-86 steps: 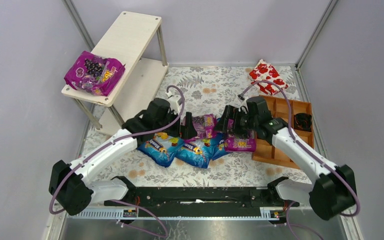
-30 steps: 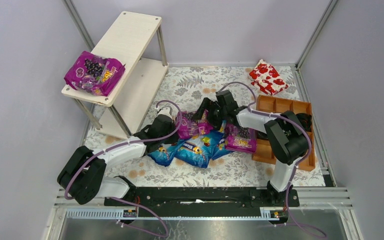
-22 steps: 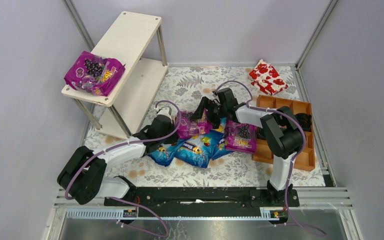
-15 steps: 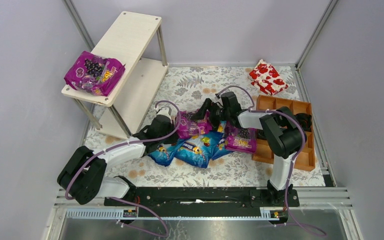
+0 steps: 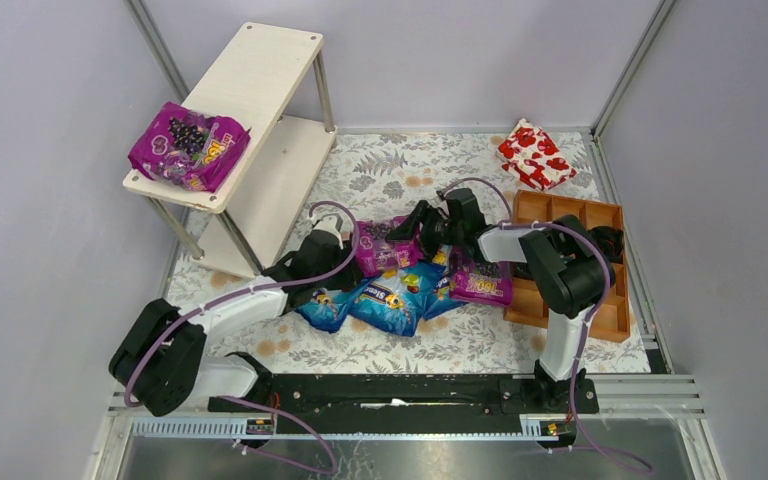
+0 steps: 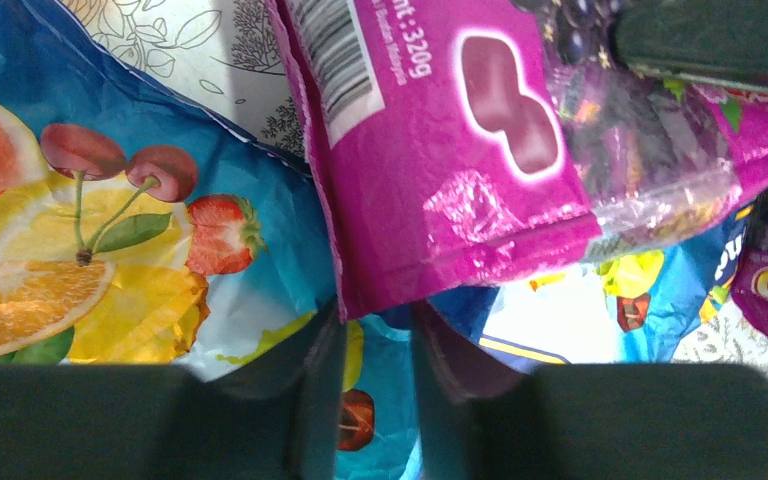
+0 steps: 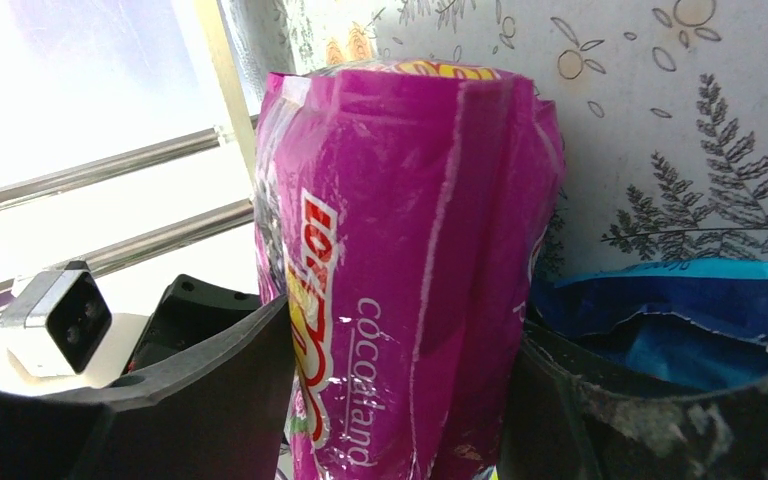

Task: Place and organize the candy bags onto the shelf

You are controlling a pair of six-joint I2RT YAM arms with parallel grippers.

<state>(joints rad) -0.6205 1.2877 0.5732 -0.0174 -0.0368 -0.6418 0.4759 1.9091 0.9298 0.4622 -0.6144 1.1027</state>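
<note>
A magenta candy bag stands tilted on the pile in the middle of the mat. My right gripper is closing on its far end; in the right wrist view the bag fills the gap between both fingers. My left gripper is open at the bag's near corner, its fingers slightly apart over a blue candy bag. Three blue bags and another magenta bag lie beside it. One magenta bag lies on the shelf, at the near end of the top board.
A red-and-white patterned package lies at the back right. A brown wooden compartment tray sits right of the pile, under the right arm. The shelf's lower board is bare. Grey walls enclose the mat.
My left gripper was shut on the magenta bag's corner and its jaws have now parted. My right gripper came down over the bag's other end and closed in on it.
</note>
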